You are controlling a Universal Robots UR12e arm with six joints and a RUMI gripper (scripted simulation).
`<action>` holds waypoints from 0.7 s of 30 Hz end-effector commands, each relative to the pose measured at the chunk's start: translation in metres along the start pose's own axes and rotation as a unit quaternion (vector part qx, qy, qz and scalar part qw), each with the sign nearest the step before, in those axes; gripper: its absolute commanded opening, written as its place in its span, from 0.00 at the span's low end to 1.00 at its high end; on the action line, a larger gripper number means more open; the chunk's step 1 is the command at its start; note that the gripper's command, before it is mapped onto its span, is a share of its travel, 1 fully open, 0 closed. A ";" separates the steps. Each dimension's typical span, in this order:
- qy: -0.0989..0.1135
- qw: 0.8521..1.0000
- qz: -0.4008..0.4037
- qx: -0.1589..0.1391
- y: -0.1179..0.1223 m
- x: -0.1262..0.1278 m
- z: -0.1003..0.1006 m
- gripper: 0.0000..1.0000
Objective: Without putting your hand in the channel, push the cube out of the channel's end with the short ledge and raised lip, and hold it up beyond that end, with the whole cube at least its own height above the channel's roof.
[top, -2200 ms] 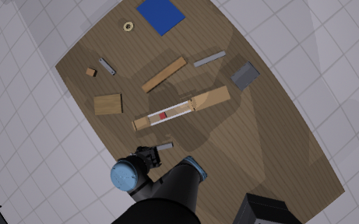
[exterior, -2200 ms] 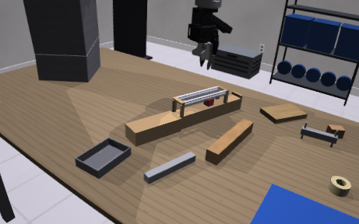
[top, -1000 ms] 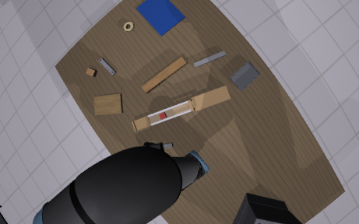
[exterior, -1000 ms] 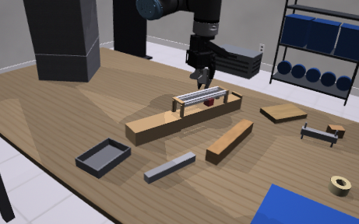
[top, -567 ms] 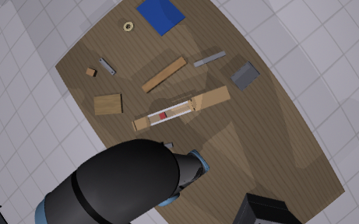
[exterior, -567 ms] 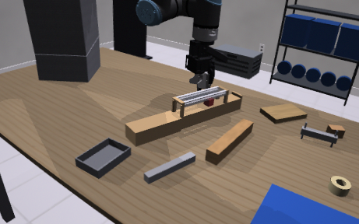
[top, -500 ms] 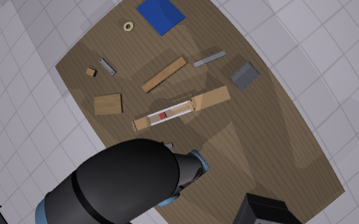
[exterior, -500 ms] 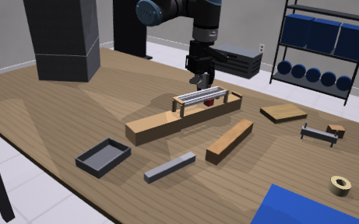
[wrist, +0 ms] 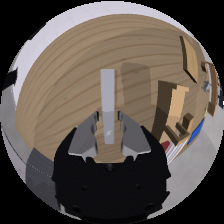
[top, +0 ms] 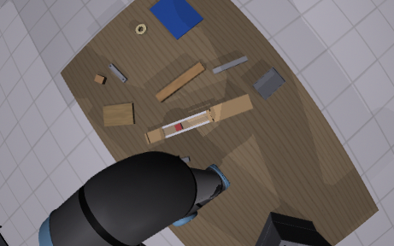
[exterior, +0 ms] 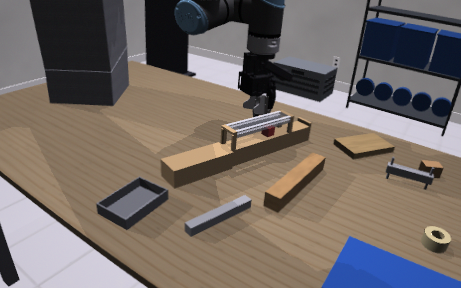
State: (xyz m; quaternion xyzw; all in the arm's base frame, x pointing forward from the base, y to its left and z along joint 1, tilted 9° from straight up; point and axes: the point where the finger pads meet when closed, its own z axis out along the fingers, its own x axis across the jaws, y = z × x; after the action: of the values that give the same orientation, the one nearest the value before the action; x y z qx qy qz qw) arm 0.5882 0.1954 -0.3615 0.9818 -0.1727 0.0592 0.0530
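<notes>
Cube: I find the small red cube [top: 179, 126] [exterior: 268, 131] [wrist: 165, 145] inside the channel, under the roof of pale parallel bars [top: 189, 129] [exterior: 264, 127], nearer the short-ledge end. It is not out, not raised.
Channel: long tan wooden base [top: 234, 108] [exterior: 194, 161] [wrist: 177, 102], standing on the brown wood-grain tabletop [top: 277, 141] [exterior: 124, 150] [wrist: 60, 90]. Short ledge with raised lip [top: 148, 138] [exterior: 305, 121] at one end, long plain ledge at the other.
Tool: I read the black two-jaw tool with grey fingers [exterior: 257, 107] as partly open, gripping nothing. It points down on the far side of the channel in the exterior view, outside it. From the top it is hidden by the black arm [top: 140, 192].
Pale grey bar: slim straight bar [top: 185, 159] [wrist: 107, 85] lines up with the gap between the fingers in the wrist view, a strip of background on either side. From above, only its end shows past the arm.
Beside the channel: orange-brown wooden block [top: 180, 82] [exterior: 295, 181], roughly lengthwise; second grey bar [top: 230, 65] [exterior: 218, 215]; shallow dark grey tray [top: 269, 84] [exterior: 133, 201] near the long ledge.
Short-ledge side: flat light wooden board [top: 119, 114] [exterior: 364, 144]; small brown block [top: 100, 79] [exterior: 431, 166] near a grey piece with upright ends [top: 117, 73] [exterior: 409, 173].
Farther off: cream ring [top: 136, 29] [exterior: 436, 245], near a flat blue square [top: 176, 17] [exterior: 394, 267].
</notes>
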 end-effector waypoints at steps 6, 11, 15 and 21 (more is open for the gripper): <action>0.000 1.000 0.000 0.000 0.000 0.000 0.000 0.22; 0.000 1.000 0.000 0.000 0.000 0.000 0.000 0.22; 0.000 1.000 0.000 0.000 0.000 0.000 0.000 0.22; 0.000 1.000 0.000 0.000 0.000 0.000 0.000 0.00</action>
State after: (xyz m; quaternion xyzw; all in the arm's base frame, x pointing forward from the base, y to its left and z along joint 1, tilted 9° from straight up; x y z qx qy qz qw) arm 0.5882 0.1954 -0.3616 0.9818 -0.1727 0.0592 0.0531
